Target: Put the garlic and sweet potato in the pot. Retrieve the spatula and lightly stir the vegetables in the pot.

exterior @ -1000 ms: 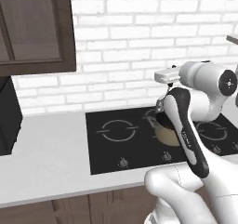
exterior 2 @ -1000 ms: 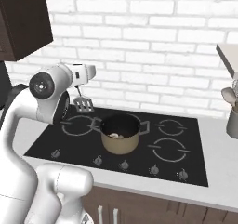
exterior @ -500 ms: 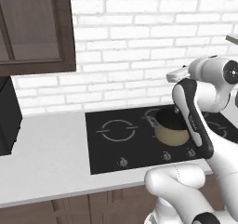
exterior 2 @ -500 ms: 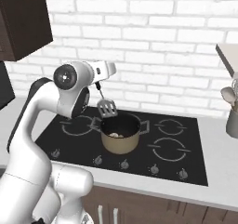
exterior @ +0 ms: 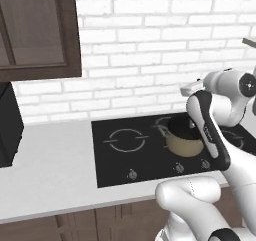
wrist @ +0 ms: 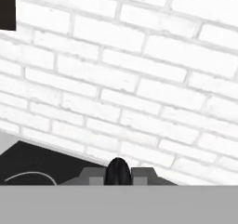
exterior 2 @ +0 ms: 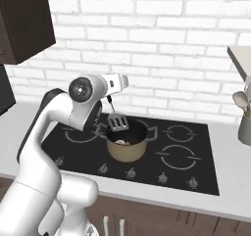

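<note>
Gripper (exterior 2: 112, 99) clamped on spatula (exterior 2: 116, 121) handle, slotted head hanging just above pot (exterior 2: 127, 143) rim, left side. Pot sits on black cooktop (exterior 2: 147, 159) with garlic (exterior 2: 121, 142) inside; sweet potato can't be made out. Utensil cup (exterior 2: 243, 128) far right on counter.

- Black cooktop (exterior: 125, 157) set in a pale grey counter (exterior: 50, 175).
- White brick wall (exterior 2: 162, 63) behind.
- Dark wood cabinet (exterior: 35, 30) upper left.
- Grey utensil cup (exterior 2: 243, 128) holding pale spoons (exterior 2: 240, 99), far right.
</note>
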### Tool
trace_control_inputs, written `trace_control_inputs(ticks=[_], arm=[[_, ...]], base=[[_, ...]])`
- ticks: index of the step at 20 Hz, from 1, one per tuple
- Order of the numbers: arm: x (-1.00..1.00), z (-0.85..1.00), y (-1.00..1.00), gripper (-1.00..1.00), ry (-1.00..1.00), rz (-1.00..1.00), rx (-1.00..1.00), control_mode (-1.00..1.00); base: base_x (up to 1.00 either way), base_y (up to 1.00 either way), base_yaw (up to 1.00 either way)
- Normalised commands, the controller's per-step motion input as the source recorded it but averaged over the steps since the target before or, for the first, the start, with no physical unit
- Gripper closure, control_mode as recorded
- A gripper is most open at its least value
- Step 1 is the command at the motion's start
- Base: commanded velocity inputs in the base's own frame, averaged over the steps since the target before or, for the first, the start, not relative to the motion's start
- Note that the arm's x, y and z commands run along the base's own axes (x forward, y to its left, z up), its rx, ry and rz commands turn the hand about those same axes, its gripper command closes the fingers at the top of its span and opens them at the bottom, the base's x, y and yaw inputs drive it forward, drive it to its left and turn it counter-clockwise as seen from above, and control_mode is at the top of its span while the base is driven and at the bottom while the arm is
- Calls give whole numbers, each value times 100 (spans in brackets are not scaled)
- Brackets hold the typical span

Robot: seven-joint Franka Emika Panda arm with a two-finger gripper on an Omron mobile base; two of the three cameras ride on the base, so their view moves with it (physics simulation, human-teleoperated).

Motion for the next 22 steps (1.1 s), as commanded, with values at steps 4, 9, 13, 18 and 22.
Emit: trace_control_inputs(ticks=[4,9,13,18,22], arm=[[8,-36,0,100,2,0,1,-100],[25,-28,-1,100,2,0,1,-100],[37,-21,-21,100,0,0,0,-100],[7,-29,-21,100,3,0,4,-100],[3,-27,0,100,3,3,5,-100]], base=[[0,0,0],[0,0,0],[0,0,0],[0,0,0],[0,0,0]])
